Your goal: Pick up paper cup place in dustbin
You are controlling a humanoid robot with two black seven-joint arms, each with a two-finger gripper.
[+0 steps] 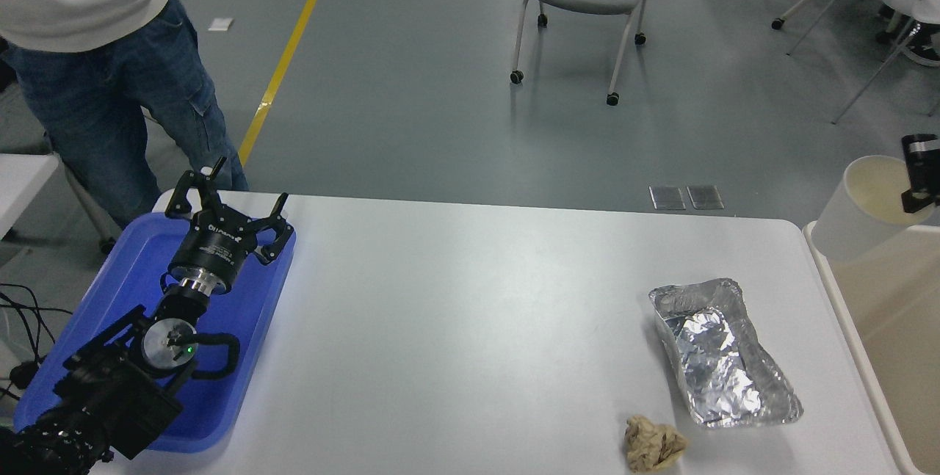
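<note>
over the dustbin [837, 291] edge, right gripper [918, 178] fingers grasping paper cup [855, 211] rim; left gripper [224, 203] fingers released.

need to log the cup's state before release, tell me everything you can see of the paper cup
The paper cup is small, plain white and tapered, with a rolled round rim and a cream inside that looks empty. It hangs in the air, tilted, mouth facing up and right, base down-left, at the far right over the far corner of the beige dustbin. The right gripper, mostly cut off by the frame edge, pinches its rim, one finger inside. Nothing else touches it.
</note>
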